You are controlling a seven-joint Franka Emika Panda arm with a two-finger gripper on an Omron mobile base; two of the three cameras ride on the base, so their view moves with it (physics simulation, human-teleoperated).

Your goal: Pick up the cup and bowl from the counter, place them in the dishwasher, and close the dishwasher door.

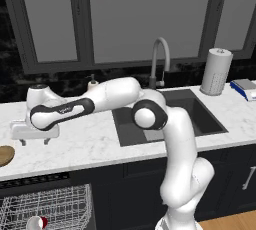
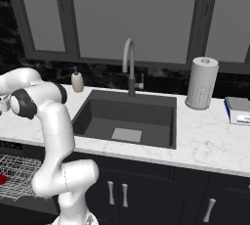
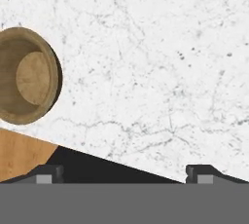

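The claw [image 3: 124,173] hangs released above the marble desk [image 3: 155,72], its two tips wide apart and nothing between them. The bowl [image 3: 26,82] sits upright on the desk at about nine o'clock in the hand view, apart from the claw. The cup [image 1: 39,222] lies in the dishwasher [image 1: 45,206] rack, at seven o'clock in the left base view.

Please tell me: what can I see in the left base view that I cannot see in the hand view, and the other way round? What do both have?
Left base view alone: the cup lying in the dishwasher rack, the sink, the faucet, the paper towel roll and the soap dispenser.

Hand view alone: nothing.

Both: the open gripper, a wooden floor patch, and the bowl, empty, at the left edge of each, resting on the counter, apart from the gripper.
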